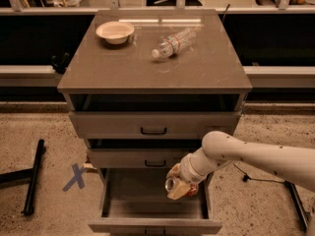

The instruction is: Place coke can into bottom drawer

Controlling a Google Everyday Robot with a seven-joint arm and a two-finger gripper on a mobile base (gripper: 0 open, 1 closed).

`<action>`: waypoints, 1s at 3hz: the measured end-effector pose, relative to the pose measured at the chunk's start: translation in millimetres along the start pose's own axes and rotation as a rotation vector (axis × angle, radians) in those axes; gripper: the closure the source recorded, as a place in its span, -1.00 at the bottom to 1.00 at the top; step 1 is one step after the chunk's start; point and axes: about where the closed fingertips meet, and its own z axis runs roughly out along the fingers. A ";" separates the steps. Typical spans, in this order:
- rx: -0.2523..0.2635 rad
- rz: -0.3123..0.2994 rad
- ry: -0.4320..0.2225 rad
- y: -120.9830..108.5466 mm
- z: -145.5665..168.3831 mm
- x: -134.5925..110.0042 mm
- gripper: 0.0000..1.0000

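The bottom drawer (152, 225) of the grey cabinet is pulled open toward me, its inside bare. My gripper (179, 185) reaches in from the right on a white arm and hangs over the right part of the open drawer. It is shut on the coke can (173, 183), a small red can whose silver end faces left toward me. The can is tilted on its side and held above the drawer floor, clear of the drawer's right wall.
On the cabinet top (123, 73) lie a clear plastic water bottle (172, 42) on its side and a beige bowl (114, 32). Two shallower drawers (153, 127) sit above, slightly open. A black bar (33, 176) and a blue tape X (75, 176) are on the floor at left.
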 end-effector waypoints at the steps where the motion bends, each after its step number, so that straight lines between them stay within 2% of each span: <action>1: 0.011 -0.001 0.008 -8.5 16.1 17.1 1.00; 2: 0.034 0.003 -0.020 -23.1 42.0 41.6 1.00; 3: 0.079 0.080 -0.042 -41.5 76.7 80.1 1.00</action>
